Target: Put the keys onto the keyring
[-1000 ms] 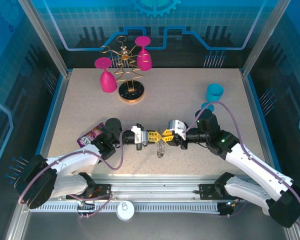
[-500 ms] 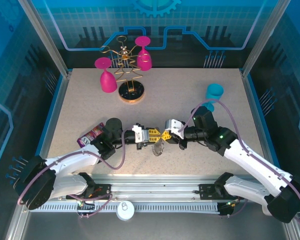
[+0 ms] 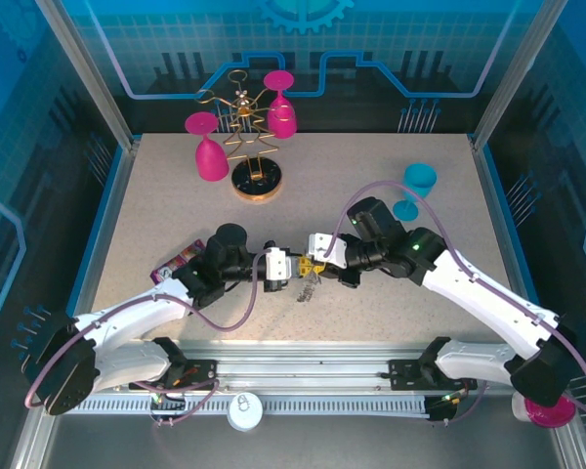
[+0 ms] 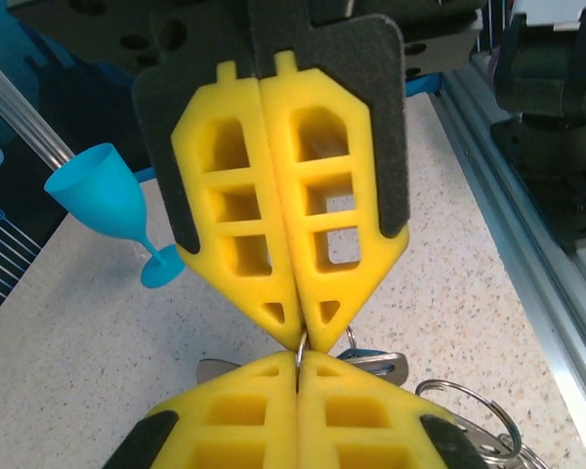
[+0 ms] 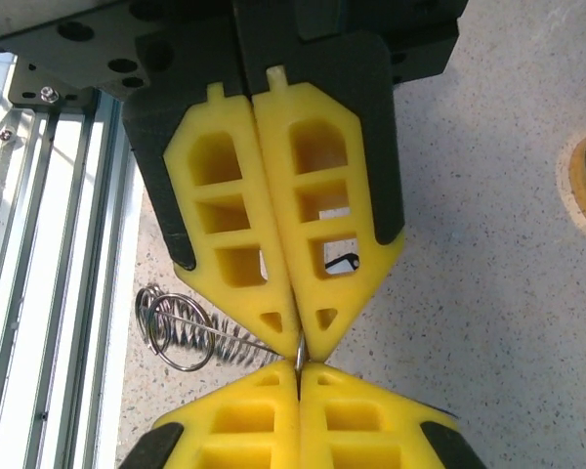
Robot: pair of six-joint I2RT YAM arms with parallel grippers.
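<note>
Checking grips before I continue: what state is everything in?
left gripper: shut on the keyring.
right gripper: shut on the keyring too.
keys: bunched under the grippers; threading unclear.
pink glasses: hanging upside down on rack.
blue glass: upright on table.

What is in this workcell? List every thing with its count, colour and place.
table: one, speckled beige, under everything
glass rack: one, gold wire on a dark round base, far left of the table
goblets: two, magenta, on the rack
goblet: one, blue, far right of the table
packet: one, purple, beside the left arm
cap: one, white, on the front rail
keyring: one, grey wavy wire, pinched between the grippers
keys: silver, count unclear, hanging below the grippers
left gripper: one, yellow fingers, shut on the keyring
right gripper: one, yellow fingers, shut on the keyring, tip to tip with the left
</note>
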